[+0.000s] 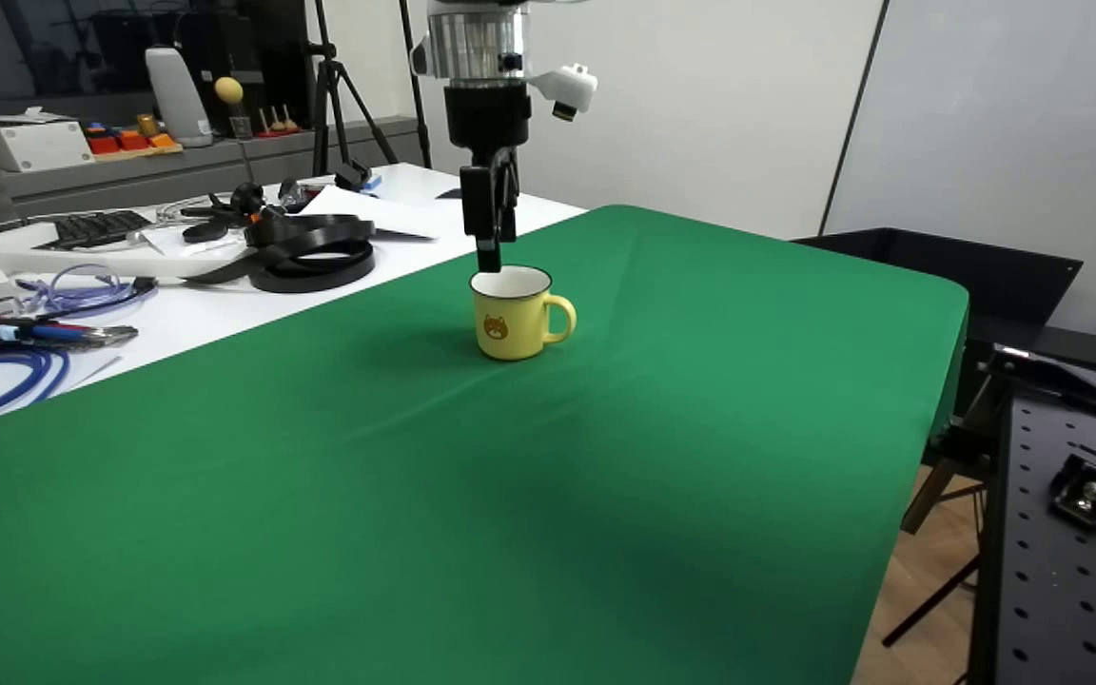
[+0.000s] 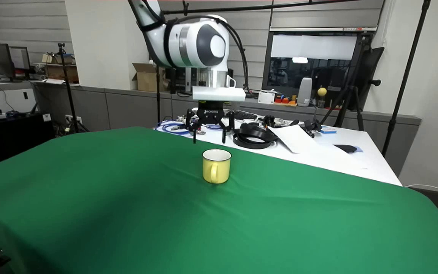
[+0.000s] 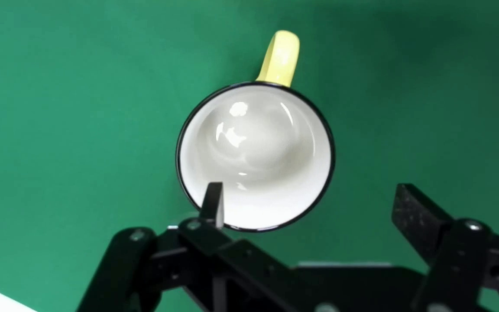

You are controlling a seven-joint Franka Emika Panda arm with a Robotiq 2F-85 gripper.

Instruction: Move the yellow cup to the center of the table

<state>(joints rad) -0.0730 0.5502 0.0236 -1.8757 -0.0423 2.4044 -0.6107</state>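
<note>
The yellow cup (image 1: 510,328) stands upright on the green-covered table (image 1: 415,504), near the edge by the white table. Both also show in an exterior view, the cup (image 2: 222,171) with its handle toward that camera and the table (image 2: 219,232). In the wrist view the cup's pale inside (image 3: 258,138) faces up, with the handle at the top. My gripper (image 2: 209,140) is open and empty, pointing down, with its fingertips a little above the rim. In the wrist view (image 3: 310,190) the left finger overlaps the cup's rim; the right finger is over cloth, outside the cup.
A white table (image 1: 177,328) with cables, a keyboard and black straps (image 1: 315,266) adjoins the green table's edge. A black perforated stand (image 1: 1047,590) is beside the green table. A tripod (image 2: 352,102) stands behind the white table.
</note>
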